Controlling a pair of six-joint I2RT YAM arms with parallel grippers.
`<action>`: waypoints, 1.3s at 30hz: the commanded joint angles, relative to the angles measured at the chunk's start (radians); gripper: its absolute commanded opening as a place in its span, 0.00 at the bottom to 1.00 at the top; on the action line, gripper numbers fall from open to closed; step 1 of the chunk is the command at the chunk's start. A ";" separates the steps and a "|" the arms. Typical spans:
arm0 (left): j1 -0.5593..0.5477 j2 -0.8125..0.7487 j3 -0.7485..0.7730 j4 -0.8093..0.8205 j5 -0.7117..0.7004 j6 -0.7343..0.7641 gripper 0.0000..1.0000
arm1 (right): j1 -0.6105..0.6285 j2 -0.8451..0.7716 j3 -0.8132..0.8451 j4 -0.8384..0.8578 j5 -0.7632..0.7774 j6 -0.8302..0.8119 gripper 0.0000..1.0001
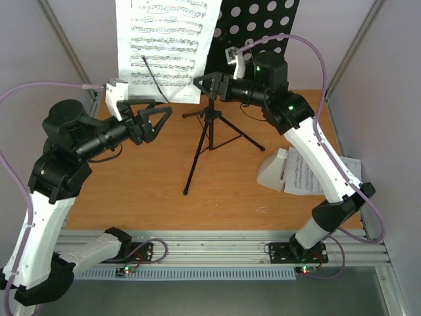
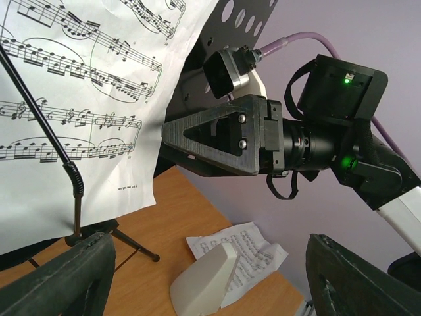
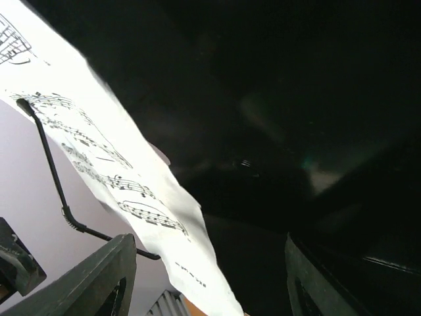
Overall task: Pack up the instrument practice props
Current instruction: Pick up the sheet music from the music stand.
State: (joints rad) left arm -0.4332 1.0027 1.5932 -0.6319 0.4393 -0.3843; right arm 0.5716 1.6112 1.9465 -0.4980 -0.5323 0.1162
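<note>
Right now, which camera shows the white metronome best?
Top external: the metronome sits whole beside a loose music sheet on the table. Left wrist shows it closer but cropped at the bottom edge. Right wrist misses it.

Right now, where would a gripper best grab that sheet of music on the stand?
Probably the sheet of music's lower right corner, approached from the right: that edge curls free of the black holed desk, whereas the wire arm pins the middle.

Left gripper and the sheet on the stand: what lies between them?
Only a thin black wire arm, which crosses in front of the sheet; the left wrist view shows it best. The left gripper is open, touching neither.
</note>
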 commanded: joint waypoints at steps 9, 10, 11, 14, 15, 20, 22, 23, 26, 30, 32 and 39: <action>0.004 -0.033 -0.016 0.065 -0.037 0.025 0.79 | 0.008 0.031 0.020 0.123 -0.075 0.020 0.51; 0.004 -0.035 -0.018 0.064 -0.038 0.025 0.79 | 0.008 0.031 0.015 0.130 -0.081 0.021 0.50; 0.004 -0.035 -0.019 0.065 -0.040 0.024 0.79 | 0.009 0.030 0.008 0.142 -0.086 0.024 0.48; 0.004 -0.040 -0.033 0.080 -0.058 0.022 0.77 | 0.013 0.028 -0.007 0.173 -0.098 0.035 0.42; 0.004 -0.045 -0.047 0.096 -0.072 0.018 0.76 | 0.014 0.029 -0.008 0.175 -0.098 0.036 0.39; 0.004 -0.043 -0.059 0.150 -0.097 -0.025 0.74 | 0.016 0.030 -0.010 0.173 -0.089 0.033 0.23; 0.004 -0.012 -0.040 0.152 -0.073 -0.042 0.74 | 0.015 0.028 -0.011 0.165 -0.079 0.028 0.18; 0.004 0.005 -0.037 0.161 -0.063 -0.061 0.73 | 0.016 0.026 -0.011 0.159 -0.071 0.025 0.14; 0.004 0.021 -0.047 0.209 -0.068 -0.102 0.70 | 0.016 0.018 -0.021 0.152 -0.050 0.018 0.06; 0.004 0.031 -0.064 0.266 -0.098 -0.138 0.64 | 0.016 0.012 -0.030 0.153 -0.045 0.016 0.01; 0.004 0.036 -0.068 0.282 -0.117 -0.149 0.61 | 0.015 0.011 -0.030 0.154 -0.046 0.016 0.01; 0.004 0.028 -0.102 0.315 -0.204 -0.171 0.55 | 0.015 0.006 -0.034 0.158 -0.044 0.016 0.01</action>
State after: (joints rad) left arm -0.4332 1.0424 1.5139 -0.3996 0.3000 -0.5327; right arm 0.5800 1.6279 1.9259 -0.3470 -0.5941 0.1368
